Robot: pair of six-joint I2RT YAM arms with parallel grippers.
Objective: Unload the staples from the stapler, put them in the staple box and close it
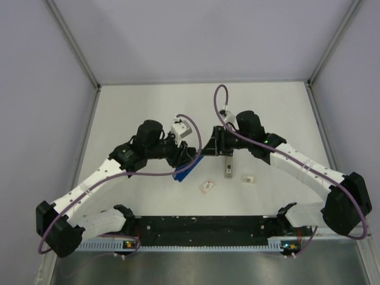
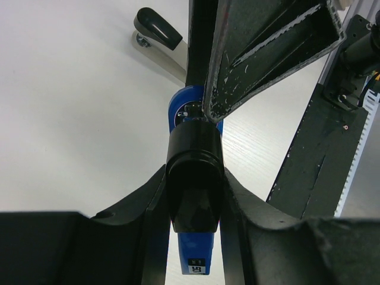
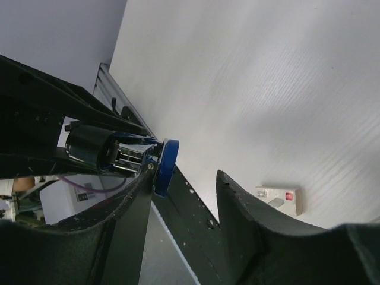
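Observation:
A blue and black stapler is held off the table at the middle, clamped between the fingers of my left gripper. In the left wrist view its black body fills the gap between the fingers and its blue part pokes out below. My right gripper is open right beside it. In the right wrist view the stapler's round blue end and shiny metal inside lie against my left fingertip, and the gap between the fingers holds nothing. No loose staples can be made out.
A grey metal piece with a black end lies on the table just right of the stapler, also in the left wrist view. Two small white boxes lie near it; one shows a red label. The black base plate runs along the near edge.

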